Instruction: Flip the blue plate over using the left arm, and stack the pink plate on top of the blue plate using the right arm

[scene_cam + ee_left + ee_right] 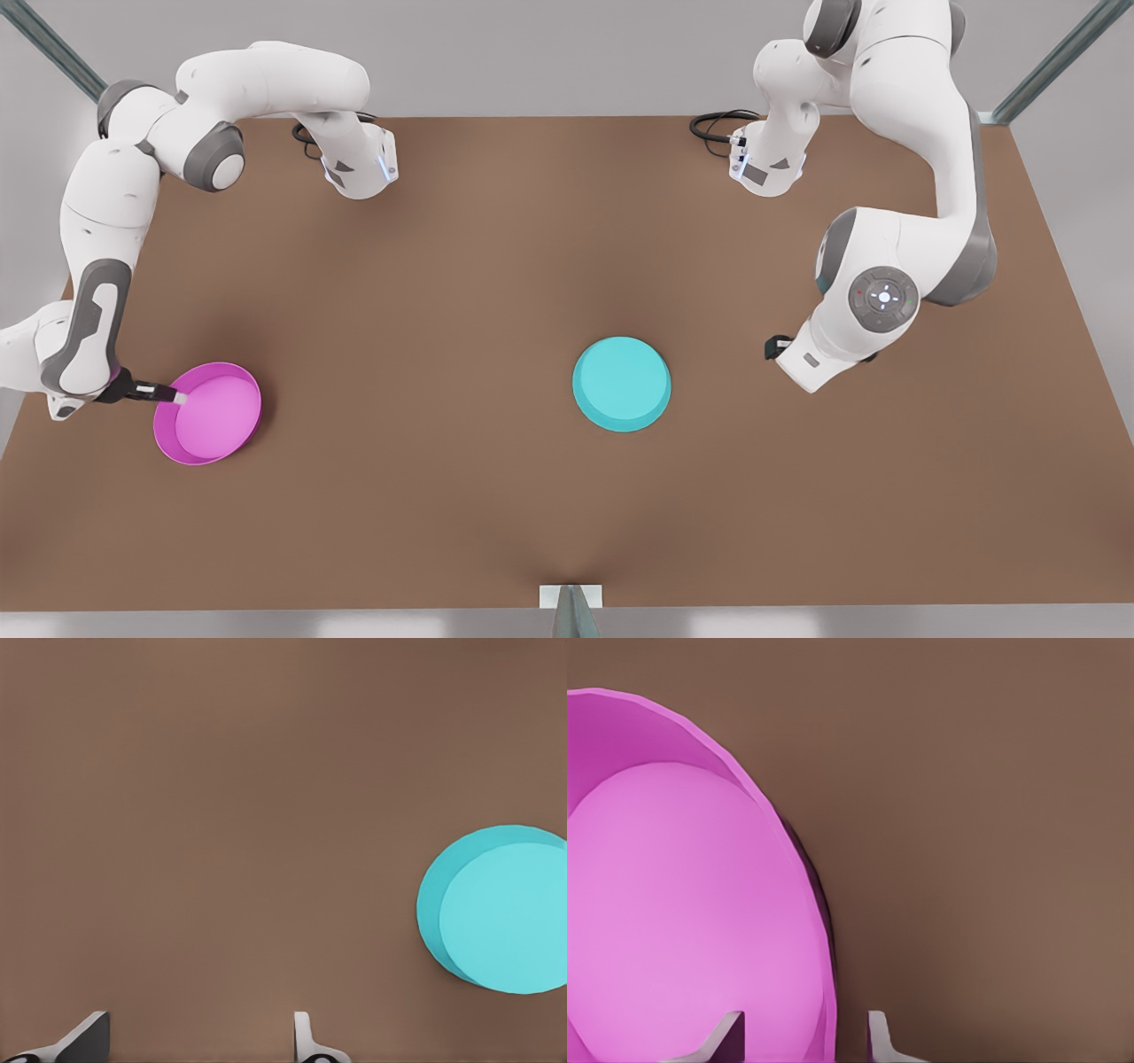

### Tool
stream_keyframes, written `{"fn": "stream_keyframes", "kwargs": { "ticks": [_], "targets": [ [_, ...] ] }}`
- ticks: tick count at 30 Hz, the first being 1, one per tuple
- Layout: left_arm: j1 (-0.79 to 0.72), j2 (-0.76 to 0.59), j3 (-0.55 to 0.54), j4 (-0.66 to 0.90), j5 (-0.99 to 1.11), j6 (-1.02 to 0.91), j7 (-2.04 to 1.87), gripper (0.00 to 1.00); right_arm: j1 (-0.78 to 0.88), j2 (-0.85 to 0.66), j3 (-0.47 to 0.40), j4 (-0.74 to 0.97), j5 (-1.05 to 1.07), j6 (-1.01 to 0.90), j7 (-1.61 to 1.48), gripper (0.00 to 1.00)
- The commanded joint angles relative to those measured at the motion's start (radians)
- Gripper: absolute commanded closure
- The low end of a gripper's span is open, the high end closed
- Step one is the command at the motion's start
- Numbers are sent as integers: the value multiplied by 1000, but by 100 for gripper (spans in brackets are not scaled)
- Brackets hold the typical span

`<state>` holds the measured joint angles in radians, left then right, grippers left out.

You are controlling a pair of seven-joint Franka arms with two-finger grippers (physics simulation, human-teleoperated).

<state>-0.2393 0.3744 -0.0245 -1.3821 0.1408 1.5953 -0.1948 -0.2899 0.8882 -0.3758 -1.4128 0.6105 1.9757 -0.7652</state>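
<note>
- On the front view's left, the right claw (174, 395) reaches the near rim of the pink plate (213, 415), which sits right way up on the surface (496, 266). In the right wrist view its fingers (725, 1034) stand apart, one over the plate's inside and one outside the rim, straddling the wall but not yet pinching it.
- Risk here: a thin, sloped rim may slip out when clamped, or the plate may tilt and skid as it lifts.
- Mid-surface, the blue plate (621, 384) lies flat side up, well apart from the pink one.
- On the front view's right, the left claw (195, 1041) hangs above bare surface, fingers spread, holding nothing; the arm waits.
- Risk: a long carry invites an off-centre stack.
</note>
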Motion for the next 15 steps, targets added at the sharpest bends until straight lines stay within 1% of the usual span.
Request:
{"fn": "stream_keyframes", "kwargs": {
  "ticks": [1, 3, 5, 7, 11, 13, 15],
  "targets": [
    [0, 0, 0, 0, 0, 0, 0, 0, 0, 0, 0, 0, -2, 0, 0, 46],
    [0, 0, 0, 0, 0, 0, 0, 0, 2, 0, 0, 0, -2, 0, 3, 54],
    [0, 0, 0, 0, 0, 0, 0, 0, 2, 3, 0, 0, -2, 0, 4, 55],
    [0, 0, 0, 0, 0, 0, 0, 0, 2, 3, 0, -14, 0, 3, 0, 57],
    [0, 1, 0, 0, 0, 0, 0, 0, 5, 6, 0, -14, -2, 8, 0, 58],
    [0, 1, 0, 0, 0, 0, 0, 0, 6, 6, 0, -14, -2, 6, -2, 63],
    [0, 1, 0, 0, 0, 0, 0, 0, 6, 5, 0, -14, -2, 0, -2, 66]
  ]
}}
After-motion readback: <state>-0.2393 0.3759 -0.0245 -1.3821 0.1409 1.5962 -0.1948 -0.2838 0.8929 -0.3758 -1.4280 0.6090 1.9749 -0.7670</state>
